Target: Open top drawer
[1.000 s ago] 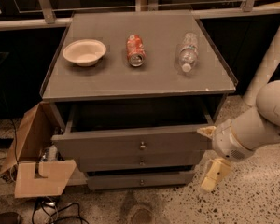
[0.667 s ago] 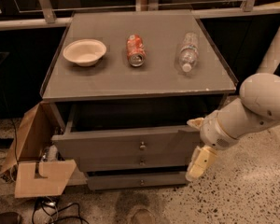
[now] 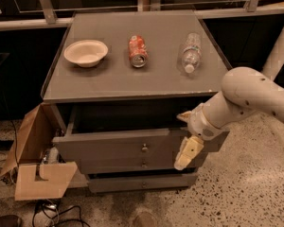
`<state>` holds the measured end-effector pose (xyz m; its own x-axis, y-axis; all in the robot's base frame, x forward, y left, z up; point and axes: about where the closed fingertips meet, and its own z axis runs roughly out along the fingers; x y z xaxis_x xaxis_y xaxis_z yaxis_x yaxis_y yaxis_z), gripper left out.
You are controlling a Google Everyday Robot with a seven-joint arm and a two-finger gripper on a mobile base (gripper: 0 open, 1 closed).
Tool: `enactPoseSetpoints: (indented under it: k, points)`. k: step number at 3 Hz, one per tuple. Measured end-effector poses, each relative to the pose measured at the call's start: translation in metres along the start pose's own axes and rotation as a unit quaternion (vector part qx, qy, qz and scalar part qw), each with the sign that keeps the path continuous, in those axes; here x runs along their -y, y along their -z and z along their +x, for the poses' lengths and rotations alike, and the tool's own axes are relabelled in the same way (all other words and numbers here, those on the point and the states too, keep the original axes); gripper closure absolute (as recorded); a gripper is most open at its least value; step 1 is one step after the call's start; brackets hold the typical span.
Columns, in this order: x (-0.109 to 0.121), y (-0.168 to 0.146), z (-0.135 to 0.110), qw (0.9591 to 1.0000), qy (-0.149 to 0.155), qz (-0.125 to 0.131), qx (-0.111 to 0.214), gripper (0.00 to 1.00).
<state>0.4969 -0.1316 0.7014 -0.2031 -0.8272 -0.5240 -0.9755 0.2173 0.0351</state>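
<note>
The top drawer is the widest grey front of the grey cabinet, with a small round brass knob at its centre. It stands pulled out part way, with a dark gap behind its front. Two narrower drawers sit below it. My gripper is at the right end of the top drawer's front, right of the knob and apart from it. Its two cream fingers are spread apart and hold nothing. The white arm comes in from the right.
On the cabinet top are a white bowl, a red can lying down and a clear plastic bottle lying down. An open cardboard box stands on the floor at the left, with cables by it.
My arm and gripper have moved left, from beside the cabinet's right edge to in front of the right end of the top drawer. The drawer has not visibly moved.
</note>
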Motion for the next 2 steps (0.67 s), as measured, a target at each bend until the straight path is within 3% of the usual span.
enactPoseSetpoints:
  k: [2]
  points:
    - [0.011, -0.027, -0.005, 0.9996, 0.006, -0.019, -0.018, 0.00]
